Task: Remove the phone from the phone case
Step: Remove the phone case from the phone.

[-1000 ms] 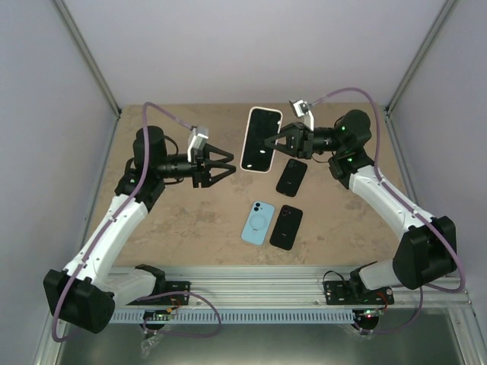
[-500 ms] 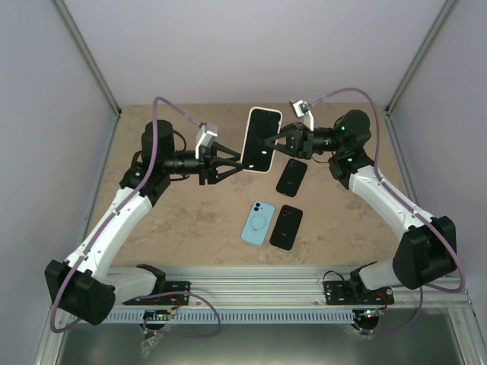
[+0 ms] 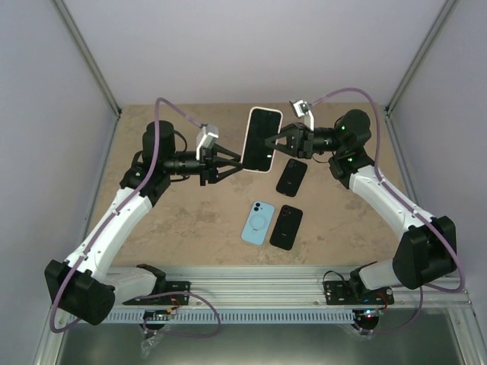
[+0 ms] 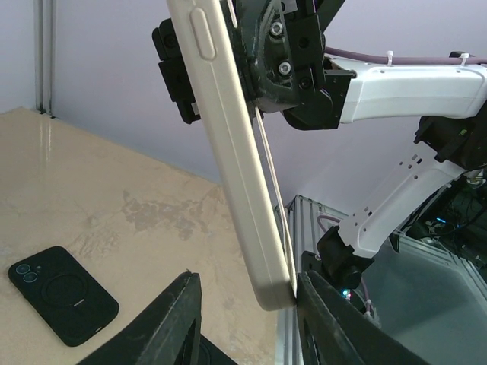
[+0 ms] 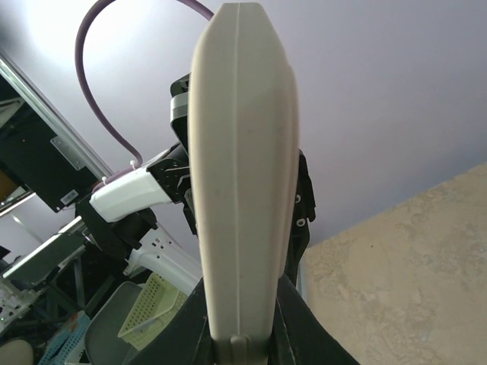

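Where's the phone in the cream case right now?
In the top view the cream-cased phone is held above the table at upper center by the right gripper, with the left gripper straddling its lower left edge.

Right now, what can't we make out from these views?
Left wrist: whether the left gripper touches the cream case; one finger and the case's lower corner overlap.
Right wrist: the case's narrow side fills the middle of the frame, hiding the phone's screen and how the right gripper grips.
Top external: the phone-to-case seam is too small.
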